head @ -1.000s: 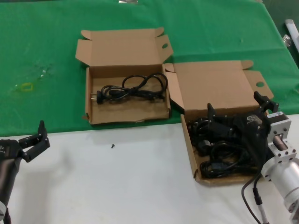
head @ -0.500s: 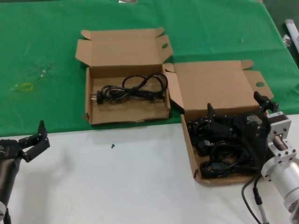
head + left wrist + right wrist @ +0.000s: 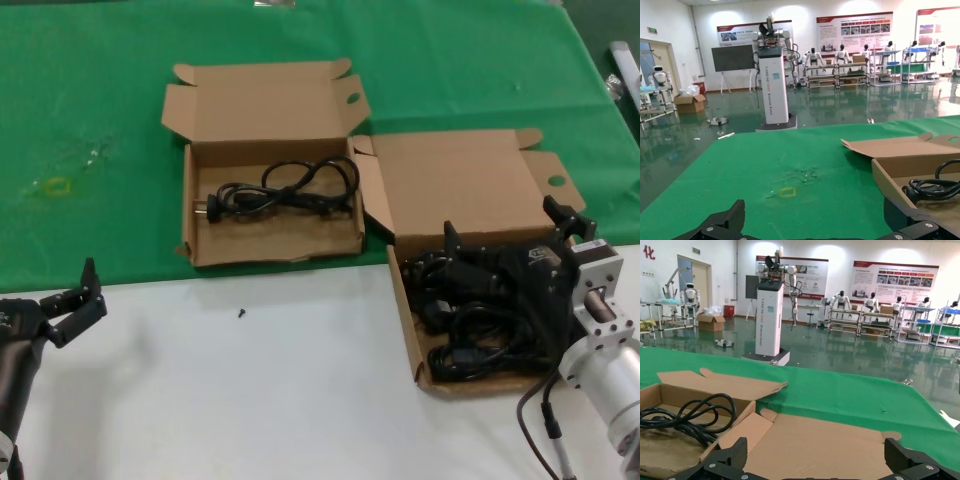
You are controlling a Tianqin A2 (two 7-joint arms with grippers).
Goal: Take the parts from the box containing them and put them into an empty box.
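The box containing them [image 3: 406, 322] lies at the right, lid [image 3: 460, 185] folded back, with several black power cables [image 3: 468, 335] piled inside. My right gripper [image 3: 503, 228] hangs open just over that pile, holding nothing; in the right wrist view the gripper [image 3: 815, 454] faces the brown lid [image 3: 825, 440]. The other box [image 3: 270, 248], with its ragged front wall, sits farther back left and holds one coiled black cable [image 3: 285, 190], which also shows as cable [image 3: 685, 420] and cable [image 3: 932, 187] in the wrist views. My left gripper [image 3: 72, 303] rests open at the near left.
A green cloth [image 3: 90, 100] covers the far half of the table and a white surface [image 3: 250, 390] the near half. A small black screw [image 3: 241, 313] lies on the white. A faint yellow mark [image 3: 55, 185] sits on the cloth.
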